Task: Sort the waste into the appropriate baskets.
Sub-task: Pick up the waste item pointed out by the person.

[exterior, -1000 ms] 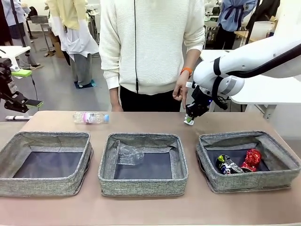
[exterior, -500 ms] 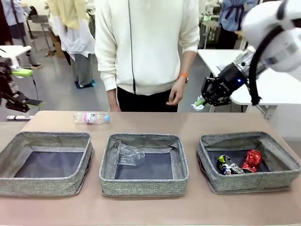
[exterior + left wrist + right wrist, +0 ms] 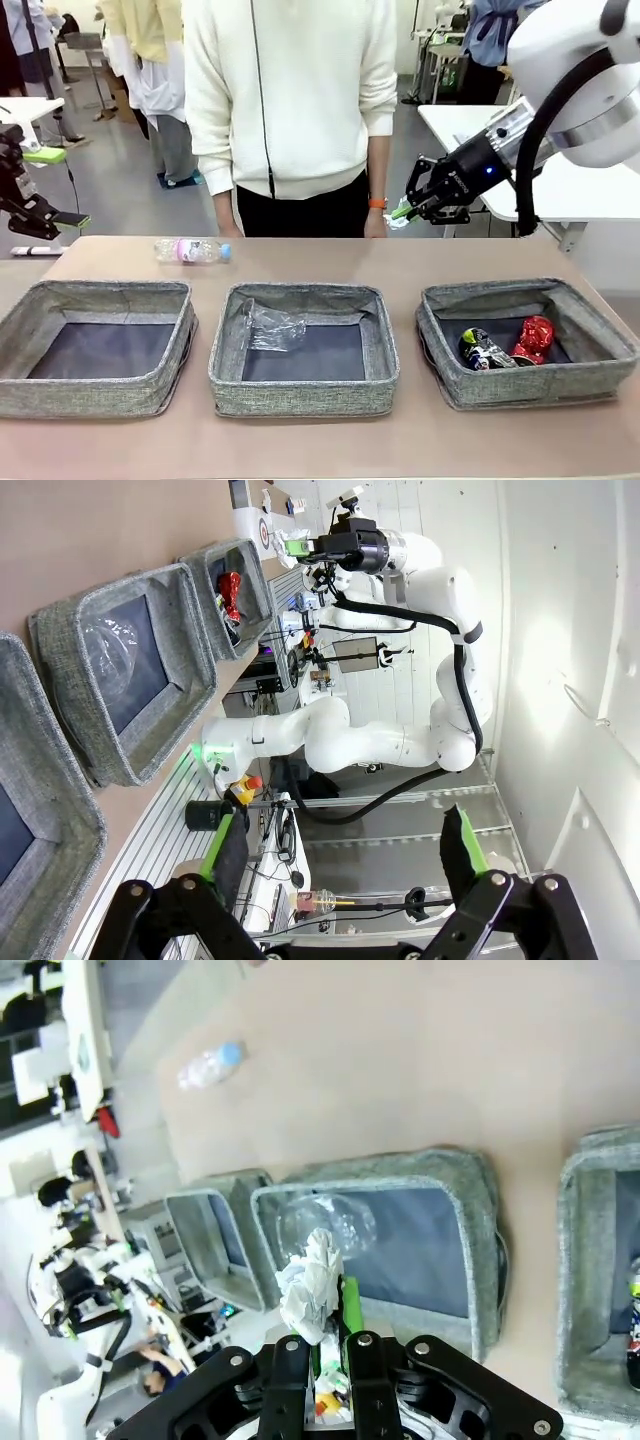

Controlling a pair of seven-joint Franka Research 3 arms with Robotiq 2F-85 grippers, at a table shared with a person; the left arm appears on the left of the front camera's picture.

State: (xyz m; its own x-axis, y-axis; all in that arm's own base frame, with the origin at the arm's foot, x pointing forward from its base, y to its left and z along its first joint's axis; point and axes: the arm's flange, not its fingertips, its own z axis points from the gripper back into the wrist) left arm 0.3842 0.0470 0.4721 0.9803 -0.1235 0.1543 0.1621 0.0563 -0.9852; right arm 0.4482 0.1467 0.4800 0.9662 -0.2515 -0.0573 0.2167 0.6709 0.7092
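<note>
One paper wad (image 3: pixel 312 1282) is sitting pinched in the right fingers (image 3: pixel 350 1305), which are clamping shut on it in the air over the far side of the table (image 3: pixel 320 262), near the person's hand (image 3: pixel 376 224). Below and nearer the camera, the right basket (image 3: pixel 520 289) is holding a red can (image 3: pixel 537 338) touching a dark can (image 3: pixel 483 350) on its left. The middle basket (image 3: pixel 300 293) is holding crumpled plastic (image 3: pixel 272 327) in its far left corner. The left basket (image 3: pixel 100 290) is showing its dark bottom. A bottle (image 3: pixel 192 250) is lying on its side on the table beyond the left basket. The left fingers (image 3: pixel 226 848) are standing spread wide, gripping nothing, off the table's left end.
</note>
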